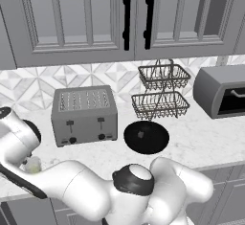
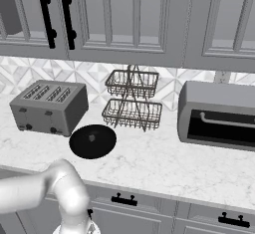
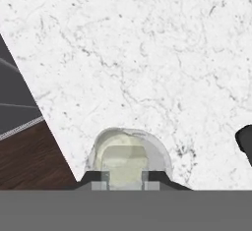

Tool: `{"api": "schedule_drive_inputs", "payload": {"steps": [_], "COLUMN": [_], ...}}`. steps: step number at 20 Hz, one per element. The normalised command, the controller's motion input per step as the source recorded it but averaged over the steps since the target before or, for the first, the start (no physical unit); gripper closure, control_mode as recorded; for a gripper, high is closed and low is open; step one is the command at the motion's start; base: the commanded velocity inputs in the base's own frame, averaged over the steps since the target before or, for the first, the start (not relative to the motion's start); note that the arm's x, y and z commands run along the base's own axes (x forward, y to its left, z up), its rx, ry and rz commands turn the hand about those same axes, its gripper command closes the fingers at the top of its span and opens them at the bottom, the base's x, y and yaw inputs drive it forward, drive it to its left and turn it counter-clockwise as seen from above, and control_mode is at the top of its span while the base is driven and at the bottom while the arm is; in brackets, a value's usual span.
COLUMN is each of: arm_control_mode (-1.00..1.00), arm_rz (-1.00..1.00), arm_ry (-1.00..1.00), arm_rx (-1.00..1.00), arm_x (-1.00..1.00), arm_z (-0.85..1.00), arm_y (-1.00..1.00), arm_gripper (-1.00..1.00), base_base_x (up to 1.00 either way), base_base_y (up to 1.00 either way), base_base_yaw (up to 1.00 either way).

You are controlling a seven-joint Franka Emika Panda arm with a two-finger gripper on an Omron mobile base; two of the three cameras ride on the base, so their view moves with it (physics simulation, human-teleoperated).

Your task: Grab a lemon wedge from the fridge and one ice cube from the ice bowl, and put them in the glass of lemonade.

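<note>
The glass of lemonade [image 3: 127, 158] stands on the white marble tabletop [image 3: 147, 53], close to its front edge, and in the hand view it sits right at the fingers [image 3: 101, 177], its rim spanning both dark tips. The fingers stand narrow, and whether they pinch anything I cannot tell. In the left base view the glass [image 1: 32, 164] is down-left of the toaster [image 1: 84, 114], tucked against the arm's wrist. A black round lid [image 1: 146, 137] lies right of the toaster, well apart from the glass. Nothing crowds the glass.
</note>
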Motion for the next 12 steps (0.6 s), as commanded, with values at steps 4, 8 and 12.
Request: {"api": "schedule_drive_inputs", "payload": {"steps": [4,8,12], "arm_control_mode": [-1.00,-1.00,-1.00], "arm_rz": [0.00,0.00,0.00], "arm_ry": [-0.08,-0.07,0.00], "arm_rx": [0.04,0.02,0.00], "arm_x": [-0.21,-0.09,0.13], "arm_z": [-0.01,0.00,0.00], "arm_y": [-0.04,-0.13,-0.18], "arm_gripper": [1.00,1.00,1.00], "base_base_x": [0.00,0.00,0.00], "base_base_y": [0.00,0.00,0.00], "base_base_yaw": [0.00,0.00,0.00]}}
